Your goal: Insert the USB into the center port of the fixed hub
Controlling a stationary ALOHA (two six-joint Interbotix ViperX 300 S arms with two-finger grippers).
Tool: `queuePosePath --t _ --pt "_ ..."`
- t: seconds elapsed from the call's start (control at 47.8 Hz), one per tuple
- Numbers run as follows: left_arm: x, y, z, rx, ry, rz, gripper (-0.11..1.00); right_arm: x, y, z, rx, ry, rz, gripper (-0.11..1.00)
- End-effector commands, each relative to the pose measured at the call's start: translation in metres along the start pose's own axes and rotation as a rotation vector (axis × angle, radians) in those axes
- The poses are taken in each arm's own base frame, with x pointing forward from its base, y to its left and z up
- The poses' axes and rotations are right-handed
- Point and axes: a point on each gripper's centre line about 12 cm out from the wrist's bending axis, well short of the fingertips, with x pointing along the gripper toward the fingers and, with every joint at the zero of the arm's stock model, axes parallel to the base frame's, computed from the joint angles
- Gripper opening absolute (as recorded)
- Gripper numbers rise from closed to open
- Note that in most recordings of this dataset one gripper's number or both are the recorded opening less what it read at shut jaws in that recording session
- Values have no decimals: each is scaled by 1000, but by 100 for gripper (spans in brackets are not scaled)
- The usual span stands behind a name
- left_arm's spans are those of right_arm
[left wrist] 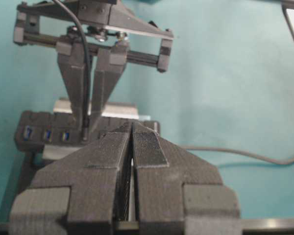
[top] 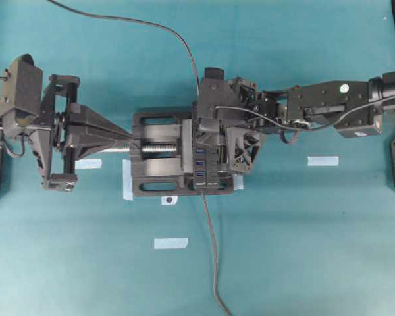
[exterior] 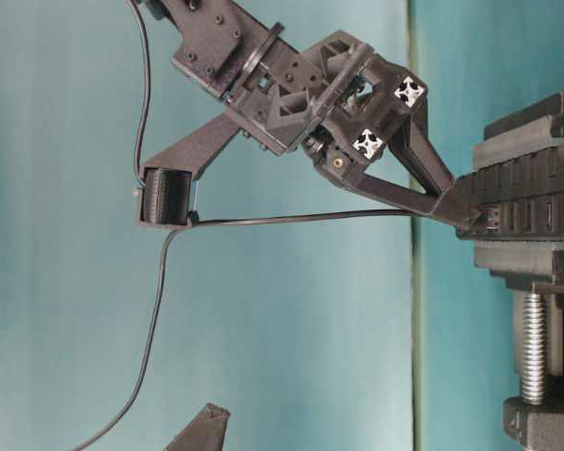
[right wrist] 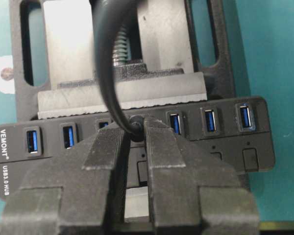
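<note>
While the left gripper [top: 126,136] rests pinched shut at centre-left, mid-frame the right gripper [right wrist: 135,129] clamps the USB [right wrist: 135,122] at the fixed hub [right wrist: 255,139]; rigid plug, floppy cable, best gripped by the plug body.

- The hub [right wrist: 225,132], a long narrow black bar printed "VEMONT USB3.0 HUB", lies clamped across the middle of the table, its row of blue-tongued ports facing up, small buttons alongside.
- The USB plug [right wrist: 135,123], small and black, stands upright at the middle port [right wrist: 137,128], which it hides.
- Its thin dark cable [top: 151,26] loops up and trails toward the far left of the table.
</note>
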Motion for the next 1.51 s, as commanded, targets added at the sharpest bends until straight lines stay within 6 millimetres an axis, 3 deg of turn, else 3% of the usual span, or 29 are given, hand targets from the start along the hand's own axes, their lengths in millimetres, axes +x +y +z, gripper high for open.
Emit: queuePosePath --t 0.0,0.69,1.276,1.402,1.485 --pt "0 -1 9 0 -30 -3 0 0 -3 3 -5 -5 -5 8" --pt "5 -1 6 -26 -27 -5 0 20 -4 -19 6 80 -5 8" --pt "5 -1 6 -53 -29 -6 0 14 -3 -7 0 35 -4 8" --pt "5 -1 5 -53 -26 -5 0 11 -3 -4 0 24 -4 12" --pt "5 -1 4 -50 -24 -7 0 8 -3 -1 0 8 -4 20"
